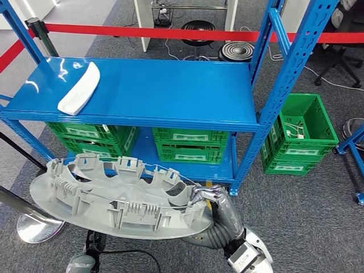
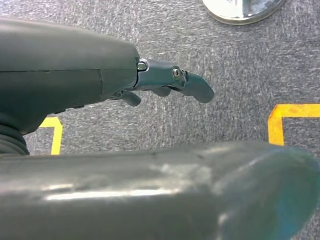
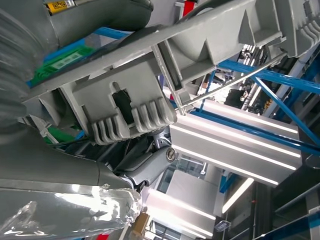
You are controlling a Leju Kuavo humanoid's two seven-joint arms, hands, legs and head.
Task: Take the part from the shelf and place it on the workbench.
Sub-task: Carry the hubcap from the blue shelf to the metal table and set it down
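The large grey moulded part [image 1: 116,196] is off the blue shelf [image 1: 172,94] and carried low in front of the robot, roughly level, ribbed side up. The right robot hand [image 1: 214,205] grips the part at its right end; in the right wrist view its fingers [image 3: 151,165] curl under a ribbed bracket of the part [image 3: 124,105], so this hand is clamped on the part. The left robot hand [image 2: 166,85] appears in its wrist view over grey carpet with yellow floor markings [image 2: 281,120]; its fingers are extended, and the smooth grey surface beside them may be the part, but whether this hand bears on it cannot be told.

Judged step: retrieval is complete; transport to the worktop is in hand. No worktop is visible, so the next move likely calls for turning away from the shelf while keeping the part level and the grip firm.

Beyond the right robot hand, a white curved piece [image 1: 80,88] remains on the shelf top, and green crates [image 1: 191,145] sit on the lower tier.
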